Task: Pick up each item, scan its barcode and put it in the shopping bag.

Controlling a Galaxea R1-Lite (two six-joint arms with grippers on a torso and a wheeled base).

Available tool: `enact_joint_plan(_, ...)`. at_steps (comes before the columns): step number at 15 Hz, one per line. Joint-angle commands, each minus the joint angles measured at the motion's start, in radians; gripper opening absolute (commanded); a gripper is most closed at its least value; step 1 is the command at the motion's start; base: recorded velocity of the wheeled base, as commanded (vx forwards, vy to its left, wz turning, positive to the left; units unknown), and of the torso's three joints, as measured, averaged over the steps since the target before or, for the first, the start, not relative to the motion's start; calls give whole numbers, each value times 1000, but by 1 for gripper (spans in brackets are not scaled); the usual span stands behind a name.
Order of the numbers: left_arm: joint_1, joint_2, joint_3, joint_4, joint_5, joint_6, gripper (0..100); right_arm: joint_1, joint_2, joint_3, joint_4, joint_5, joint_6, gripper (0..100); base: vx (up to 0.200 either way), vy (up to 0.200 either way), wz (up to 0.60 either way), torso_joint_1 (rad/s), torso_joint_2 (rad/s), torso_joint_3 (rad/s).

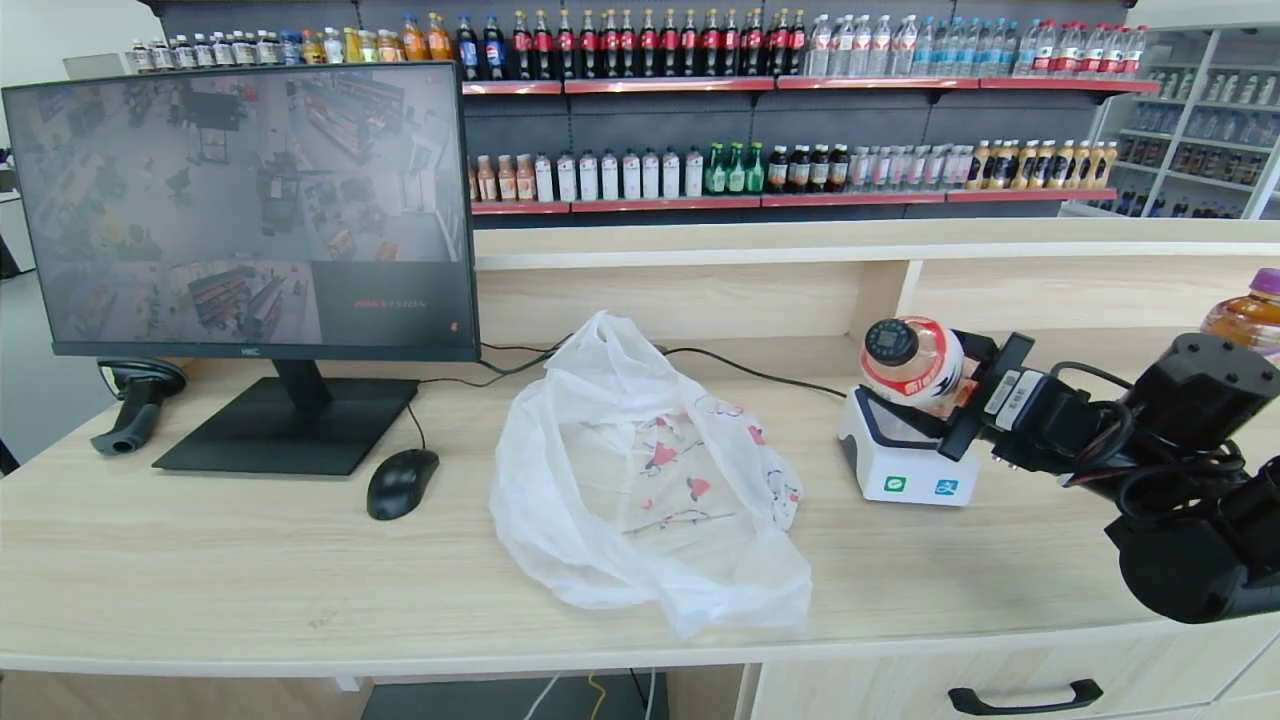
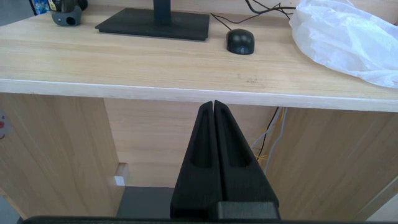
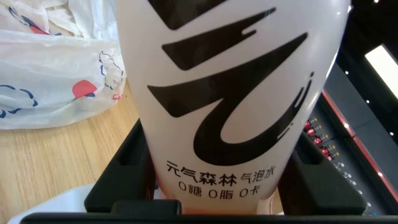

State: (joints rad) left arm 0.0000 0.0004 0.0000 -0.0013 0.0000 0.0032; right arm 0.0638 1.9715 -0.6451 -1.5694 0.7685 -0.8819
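The right pincer [image 1: 957, 390] is clamped on a white bottle [image 1: 910, 362] with a red band and a black cap, one finger on each side of the body. The bottle lies tilted, its cap pointing away from the pincer towards the robot's left. Directly under the pincer and bottle sits a small white scanner box [image 1: 905, 465] with a dark slanted window. It stands on a pale wood-grain desk [image 1: 250, 560], which has a raised back ledge beyond the pincer and a drawer with a black handle [image 1: 1025, 697] below it. On the pincer's right, an amber bottle with a purple cap [image 1: 1245, 315] stands at the view's edge. Behind the ledge, red-edged store shelves [image 1: 800, 85] carry rows of drinks.

The shopping bag [image 1: 640, 480], thin white plastic with a red print, lies slumped on the desk just to the left of the right pincer, apart from the scanner box. Farther left are a black mouse [image 1: 401, 482], a monitor [image 1: 245, 210] and a handheld scanner [image 1: 135, 400].

The left pincer [image 2: 214, 107] has its fingers pressed together with nothing between them, below the desk's front edge.
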Motion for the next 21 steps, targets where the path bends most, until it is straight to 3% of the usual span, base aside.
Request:
enact_joint_plan(1, 0, 0, 0, 0, 0, 0, 0, 1, -3, 5, -1, 0, 0, 0, 0, 0, 0, 0, 0, 0)
enact_joint_plan(10, 0, 0, 0, 0, 0, 0, 0, 1, -8, 7, -1, -2, 4, 0, 0, 0, 0, 0, 0, 0)
enact_joint_plan(17, 0, 0, 0, 0, 0, 0, 0, 1, -97, 2, -1, -12, 133, 0, 0, 0, 0, 0, 0, 0)
enact_joint_plan(18, 0, 0, 0, 0, 0, 0, 0, 2, -134, 16, -1, -28, 173, 0, 0, 0, 0, 0, 0, 0)
enact_joint_plan(21, 0, 0, 0, 0, 0, 0, 0, 30, -253, 79, -1, -215, 334, 0, 0, 0, 0, 0, 0, 0)
